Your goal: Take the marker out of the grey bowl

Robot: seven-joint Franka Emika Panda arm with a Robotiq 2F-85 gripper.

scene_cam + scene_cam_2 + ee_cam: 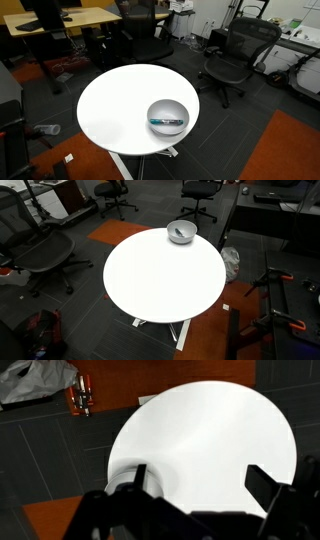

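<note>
The grey bowl (pixel 167 117) sits near the edge of a round white table (pixel 120 110). It also shows in an exterior view at the table's far edge (pixel 181 232). The marker (pixel 166 122), dark with a teal section, lies flat inside the bowl. In the wrist view my gripper (pixel 198 472) hangs high above the table, open and empty. The bowl (pixel 122 486) shows only partly, behind the left finger. The marker is hidden in the wrist view. My gripper shows near the top left of the first exterior view, but not in the second.
Black office chairs (pixel 232 55) (pixel 40 255) and wooden desks (pixel 60 20) stand around the table. Orange carpet patches (pixel 285 150) lie on the dark floor. In the wrist view a red tool (pixel 80 396) and a white bag (pixel 35 380) lie on the floor.
</note>
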